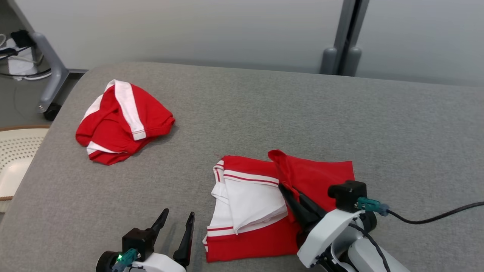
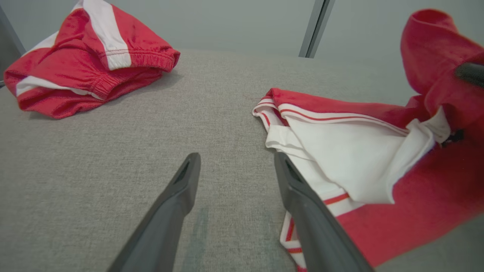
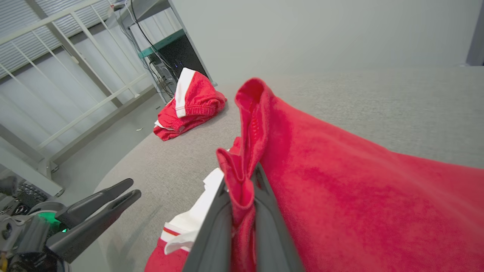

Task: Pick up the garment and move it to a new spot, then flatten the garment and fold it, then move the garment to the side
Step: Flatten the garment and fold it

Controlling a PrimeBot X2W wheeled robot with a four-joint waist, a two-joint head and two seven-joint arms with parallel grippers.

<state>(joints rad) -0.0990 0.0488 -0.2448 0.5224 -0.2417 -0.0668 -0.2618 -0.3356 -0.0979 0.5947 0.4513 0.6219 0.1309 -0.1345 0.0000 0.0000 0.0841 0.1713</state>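
One jersey (image 1: 249, 196) pinched, shorts (image 1: 121, 121) aside

Red-and-white jersey lies half-folded at the near side of the grey counter (image 1: 283, 113). Right gripper (image 1: 284, 187) jaws pinch a raised red fold of it. Left gripper (image 1: 178, 214) just left of it, jaws spread, empty. Crumpled shorts far left, well apart.

Head: looked down from above the table's (image 1: 264, 94) near edge.
Left wrist: low over the table, faced far.
Right wrist: close against the held garment (image 3: 340, 189), faced far-left.
Shared: crumpled garment (image 1: 121, 121), far left.
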